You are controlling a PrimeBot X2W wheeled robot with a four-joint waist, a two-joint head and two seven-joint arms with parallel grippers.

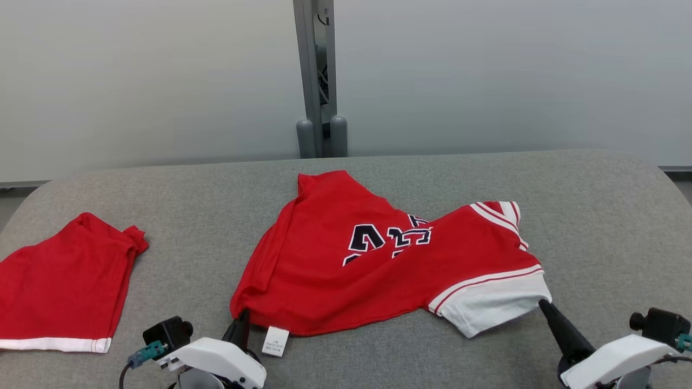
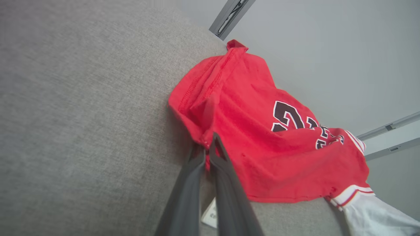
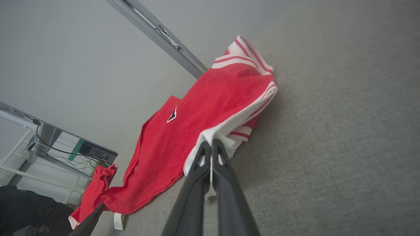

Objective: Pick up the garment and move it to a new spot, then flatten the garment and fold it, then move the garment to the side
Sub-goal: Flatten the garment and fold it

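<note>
The garment [image 1: 346, 270] is a red jersey with dark lettering and white striped trim, lying crumpled in the middle of the grey table [image 1: 594, 216]. My left gripper [image 1: 241, 317] is shut on the garment's near left corner, with red cloth [image 2: 229, 131] pinched between its fingertips [image 2: 207, 146]. A white label [image 1: 275, 341] hangs from the hem beside it. My right gripper [image 1: 542, 304] is shut on the garment's white-trimmed near right corner [image 3: 236, 121], where its closed fingers [image 3: 211, 146] meet the white edge. The left gripper's fingers [image 3: 88, 221] also show at that view's lower left.
A second red piece of clothing [image 1: 65, 286] with a white hem lies at the table's left edge. A grey post [image 1: 319, 81] stands behind the table against a pale wall. Bare grey table surface lies to the right and behind the jersey.
</note>
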